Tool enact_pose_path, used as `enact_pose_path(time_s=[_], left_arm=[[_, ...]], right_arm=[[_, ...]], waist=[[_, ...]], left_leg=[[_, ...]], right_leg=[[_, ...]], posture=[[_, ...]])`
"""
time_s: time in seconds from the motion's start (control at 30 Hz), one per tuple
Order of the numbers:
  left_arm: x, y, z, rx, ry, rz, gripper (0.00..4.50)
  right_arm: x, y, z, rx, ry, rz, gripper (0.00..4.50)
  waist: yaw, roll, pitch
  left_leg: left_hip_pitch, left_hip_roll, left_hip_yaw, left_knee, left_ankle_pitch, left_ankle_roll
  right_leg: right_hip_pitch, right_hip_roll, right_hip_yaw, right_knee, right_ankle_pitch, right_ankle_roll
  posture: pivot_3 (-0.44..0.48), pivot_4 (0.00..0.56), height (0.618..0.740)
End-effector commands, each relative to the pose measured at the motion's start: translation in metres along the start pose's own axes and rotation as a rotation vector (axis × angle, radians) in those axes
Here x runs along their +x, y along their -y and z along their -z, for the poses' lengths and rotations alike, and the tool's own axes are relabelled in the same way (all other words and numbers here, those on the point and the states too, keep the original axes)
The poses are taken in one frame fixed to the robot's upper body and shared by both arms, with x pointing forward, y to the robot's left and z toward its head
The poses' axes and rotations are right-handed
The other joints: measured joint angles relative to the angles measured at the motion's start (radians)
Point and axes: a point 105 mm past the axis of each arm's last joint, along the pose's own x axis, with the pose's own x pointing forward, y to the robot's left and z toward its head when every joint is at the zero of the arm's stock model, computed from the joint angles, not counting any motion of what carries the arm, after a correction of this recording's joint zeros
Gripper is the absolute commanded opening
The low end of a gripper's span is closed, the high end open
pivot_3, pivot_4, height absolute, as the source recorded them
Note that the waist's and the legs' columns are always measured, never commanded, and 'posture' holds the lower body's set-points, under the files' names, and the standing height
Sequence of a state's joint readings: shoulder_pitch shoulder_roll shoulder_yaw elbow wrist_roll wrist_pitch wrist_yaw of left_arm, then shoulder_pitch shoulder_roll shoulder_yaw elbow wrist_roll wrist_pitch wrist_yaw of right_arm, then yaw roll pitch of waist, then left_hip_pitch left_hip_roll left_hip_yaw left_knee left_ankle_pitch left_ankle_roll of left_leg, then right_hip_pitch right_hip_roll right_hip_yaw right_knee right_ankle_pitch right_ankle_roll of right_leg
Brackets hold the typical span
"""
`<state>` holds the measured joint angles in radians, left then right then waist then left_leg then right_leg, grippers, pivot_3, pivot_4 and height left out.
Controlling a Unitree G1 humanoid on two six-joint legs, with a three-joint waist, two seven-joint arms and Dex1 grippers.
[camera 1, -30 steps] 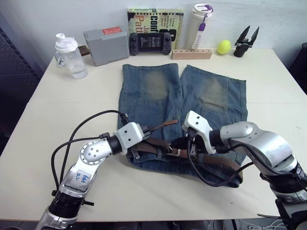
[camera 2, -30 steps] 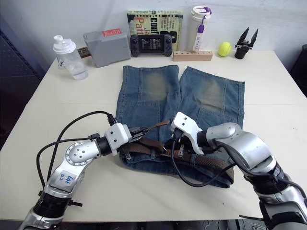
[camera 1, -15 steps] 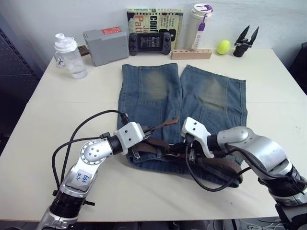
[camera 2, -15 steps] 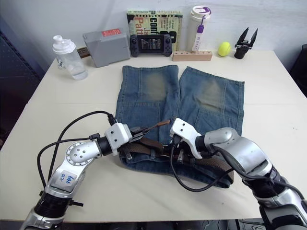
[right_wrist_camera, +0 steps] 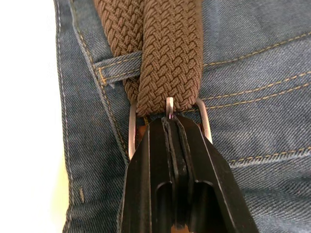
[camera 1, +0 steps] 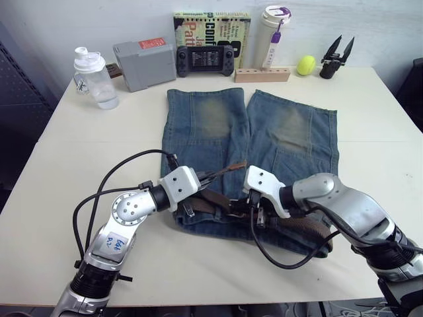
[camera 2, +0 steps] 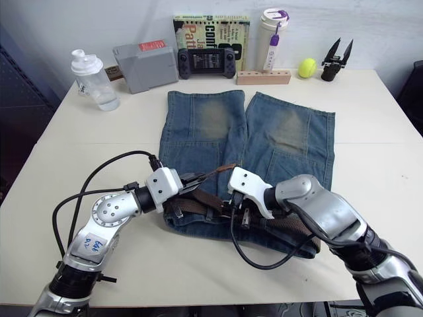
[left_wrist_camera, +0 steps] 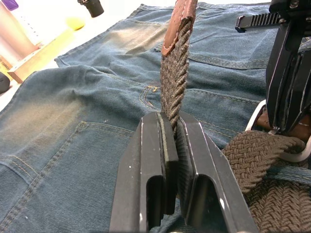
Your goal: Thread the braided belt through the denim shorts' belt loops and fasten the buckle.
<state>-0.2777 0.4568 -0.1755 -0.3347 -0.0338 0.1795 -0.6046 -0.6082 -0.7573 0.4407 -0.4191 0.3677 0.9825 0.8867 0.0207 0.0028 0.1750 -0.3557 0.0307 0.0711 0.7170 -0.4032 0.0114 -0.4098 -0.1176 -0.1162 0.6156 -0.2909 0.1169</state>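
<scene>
The denim shorts (camera 1: 211, 119) lie flat on the table, waistband toward me. The braided belt (camera 1: 305, 226) runs along the waistband and passes under a belt loop (right_wrist_camera: 116, 68). My left gripper (camera 1: 201, 178) is shut on the belt's free end just below its reddish leather tip (left_wrist_camera: 179, 19), holding that end up off the denim. My right gripper (camera 1: 255, 212) is shut at the buckle (right_wrist_camera: 204, 122). Its silver frame shows on both sides of the fingers (right_wrist_camera: 160, 160), and the prong sits at their tips. The two grippers are close together at the middle of the waistband.
Along the table's far edge stand a clear bottle (camera 1: 92, 76), a grey box (camera 1: 142, 63), a game controller (camera 1: 201, 59), a book (camera 1: 208, 20), a white tumbler (camera 1: 274, 30), a wooden block (camera 1: 261, 74), a yellow ball (camera 1: 305, 65) and a black tool (camera 1: 337, 56).
My right gripper has moved down toward the denim. The left gripper holds the belt end where it was.
</scene>
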Motion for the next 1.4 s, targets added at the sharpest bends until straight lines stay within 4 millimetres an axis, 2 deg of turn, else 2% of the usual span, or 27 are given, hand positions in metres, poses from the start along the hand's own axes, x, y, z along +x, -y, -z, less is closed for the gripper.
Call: enact_pose_path(time_s=[0.03,0.3,0.57,0.73,1.0,1.13,1.23,1.4], left_arm=[[0.003,-0.004,-0.018,0.037,0.062,0.001,0.0],[0.012,-0.019,-0.038,0.041,0.139,0.016,0.0],[0.027,-0.033,-0.062,0.088,0.228,0.103,0.0],[0.046,-0.042,-0.078,0.14,0.288,0.167,0.0],[0.077,-0.052,-0.107,0.212,0.382,0.231,0.0],[0.095,-0.051,-0.125,0.235,0.44,0.267,0.0],[0.107,-0.049,-0.131,0.245,0.458,0.295,0.0],[0.12,-0.046,-0.149,0.264,0.509,0.333,0.0]], right_arm=[[0.019,-0.014,0.036,0.071,-0.17,-0.082,0.06],[0.035,-0.028,0.045,0.012,-0.28,-0.143,0.06],[0.05,-0.047,0.058,0.011,-0.34,-0.23,0.06],[0.059,-0.058,0.06,-0.005,-0.352,-0.291,0.06],[0.064,-0.06,0.063,-0.039,-0.376,-0.323,0.06],[0.062,-0.062,0.063,-0.036,-0.372,-0.331,0.06],[0.06,-0.064,0.064,-0.037,-0.373,-0.336,0.06],[0.059,-0.067,0.066,-0.033,-0.375,-0.342,0.06]], waist=[[0.0,0.0,-0.001],[-0.008,-0.002,-0.011],[-0.025,-0.003,-0.027],[-0.026,-0.003,-0.027],[-0.028,-0.003,-0.028],[-0.025,-0.003,-0.028],[-0.022,-0.004,-0.028],[-0.022,-0.003,-0.028]], left_leg=[[0.0,0.0,0.0,0.0,0.0,0.0],[0.002,0.0,-0.001,-0.001,0.0,0.0],[0.005,0.001,-0.003,-0.002,0.0,0.0],[0.01,0.001,-0.005,-0.003,0.0,-0.001],[0.02,0.001,-0.003,-0.009,0.0,-0.001],[0.02,0.001,-0.002,-0.009,0.0,-0.001],[0.02,0.001,-0.002,-0.009,0.0,-0.001],[0.019,0.001,-0.002,-0.009,0.0,-0.001]], right_leg=[[0.0,0.0,0.0,0.0,0.0,0.0],[0.002,0.0,-0.001,0.0,0.0,0.0],[0.006,0.001,-0.003,-0.001,0.0,-0.001],[0.014,0.002,-0.005,-0.005,-0.001,-0.001],[0.019,0.002,-0.004,-0.006,-0.001,-0.002],[0.019,0.001,-0.004,-0.006,-0.001,-0.002],[0.019,0.001,-0.004,-0.006,-0.001,-0.002],[0.019,0.001,-0.004,-0.007,-0.001,-0.002]], posture=[[0.0,0.15,0.731],[0.0,0.15,0.731],[0.0,0.15,0.731],[0.0,0.15,0.731],[0.0,0.15,0.731],[0.0,0.15,0.731],[0.0,0.15,0.731],[0.0,0.15,0.731]])
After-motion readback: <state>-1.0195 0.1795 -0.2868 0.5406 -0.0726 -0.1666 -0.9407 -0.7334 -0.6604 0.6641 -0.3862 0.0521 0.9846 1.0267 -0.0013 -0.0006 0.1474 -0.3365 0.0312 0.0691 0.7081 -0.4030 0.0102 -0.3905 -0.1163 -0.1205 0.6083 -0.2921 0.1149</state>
